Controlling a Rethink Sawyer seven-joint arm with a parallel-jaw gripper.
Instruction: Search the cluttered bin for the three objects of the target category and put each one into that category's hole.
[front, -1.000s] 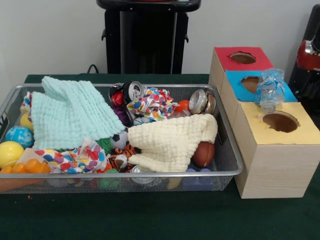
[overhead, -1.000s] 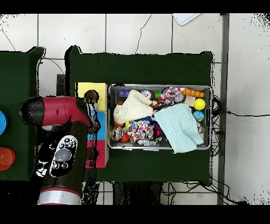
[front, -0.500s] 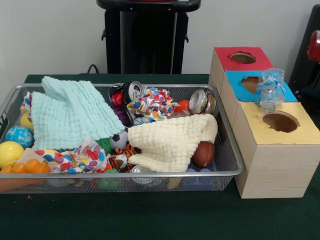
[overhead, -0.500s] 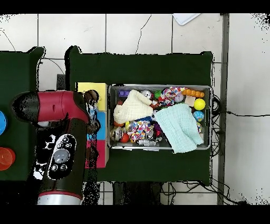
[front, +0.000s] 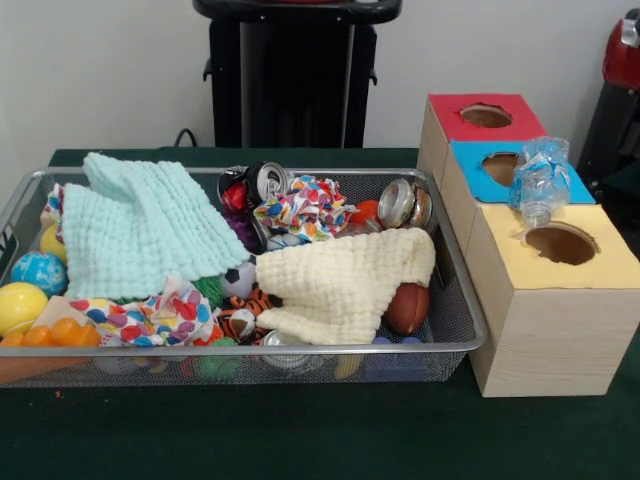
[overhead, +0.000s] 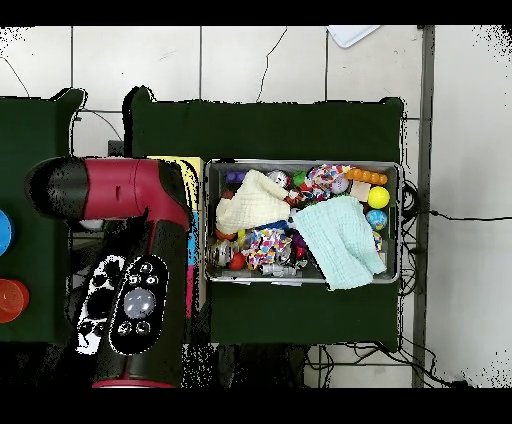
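Observation:
A wire bin (front: 470, 325) holds a heap of cloths, balls and cans. Crushed cans lie at the back (front: 268, 180), back right (front: 403, 203) and front rim (front: 285, 340). A crumpled clear plastic bottle (front: 541, 180) rests on the blue box (front: 470, 165), between its hole and the yellow box's hole (front: 560, 243). The red box (front: 486, 118) stands behind them. Only a red part of the arm (front: 622, 50) shows at the top right edge. In the overhead view the arm (overhead: 140, 280) covers the boxes, and the gripper is hidden under it.
A mint cloth (front: 140, 225) and a cream cloth (front: 345, 280) cover much of the bin. A brown football (front: 407, 307), a yellow ball (front: 18, 305), a blue ball (front: 38, 272) and patterned rags (front: 305, 208) lie around them. The bin (overhead: 305, 163) sits right of the boxes in the overhead view.
In the overhead view the arm has risen over the boxes. In the front view its red part has climbed the right edge. Bin contents and bottle have not moved.

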